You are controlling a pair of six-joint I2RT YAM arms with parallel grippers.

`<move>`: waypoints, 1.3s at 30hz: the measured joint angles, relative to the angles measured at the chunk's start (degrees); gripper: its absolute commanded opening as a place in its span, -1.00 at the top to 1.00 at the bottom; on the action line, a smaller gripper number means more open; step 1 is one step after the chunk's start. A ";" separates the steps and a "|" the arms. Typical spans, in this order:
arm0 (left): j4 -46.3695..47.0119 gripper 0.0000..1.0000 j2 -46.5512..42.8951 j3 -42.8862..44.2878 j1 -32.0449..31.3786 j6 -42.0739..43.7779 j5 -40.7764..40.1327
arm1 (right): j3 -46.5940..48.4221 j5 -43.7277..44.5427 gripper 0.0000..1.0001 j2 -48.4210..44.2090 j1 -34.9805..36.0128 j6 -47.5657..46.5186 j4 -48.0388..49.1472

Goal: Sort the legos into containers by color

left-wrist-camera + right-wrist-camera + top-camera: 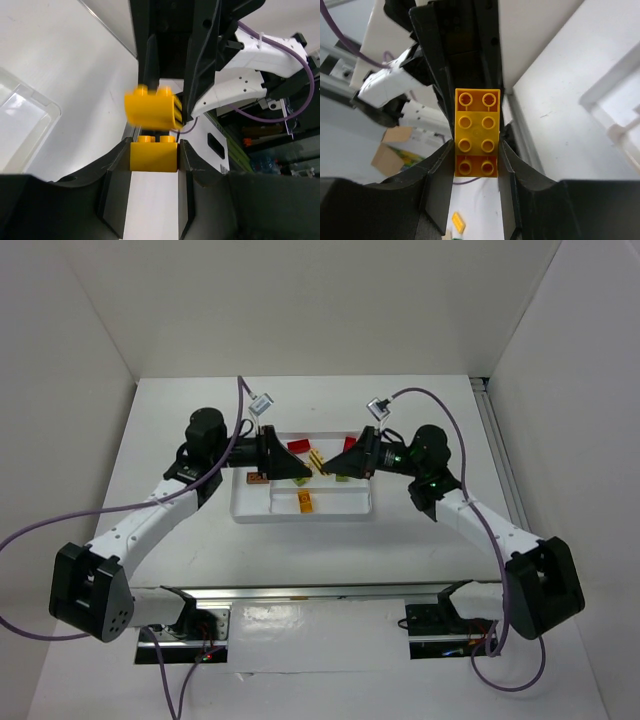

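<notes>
Yellow lego [476,120] clamped in right pincer [476,150], above tray [241,514] centre.

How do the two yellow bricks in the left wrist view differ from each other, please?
The lower brick looks sharp and sits square, while the upper brick is blurred and tilted. The lower brick is clamped in the left gripper; the upper brick is above it, at the right gripper. Both are yellow, with two studs showing along the upper edge.
</notes>
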 measured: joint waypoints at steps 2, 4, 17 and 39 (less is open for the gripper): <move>-2.62 1.00 -0.20 0.44 1.14 1.92 0.07 | -0.02 0.87 0.95 -1.64 -1.92 -1.42 -2.93; -4.66 1.00 -0.28 0.46 3.04 3.45 0.09 | 0.00 2.73 0.95 -3.56 -4.37 -3.50 -6.40; -25.73 1.00 4.07 2.95 4.24 13.16 -12.74 | 7.78 30.12 0.95 -1.92 -2.62 -24.20 -40.81; -44.87 1.00 14.58 12.57 -6.84 11.08 -45.44 | 11.96 59.58 -0.68 16.87 11.87 -30.93 -54.82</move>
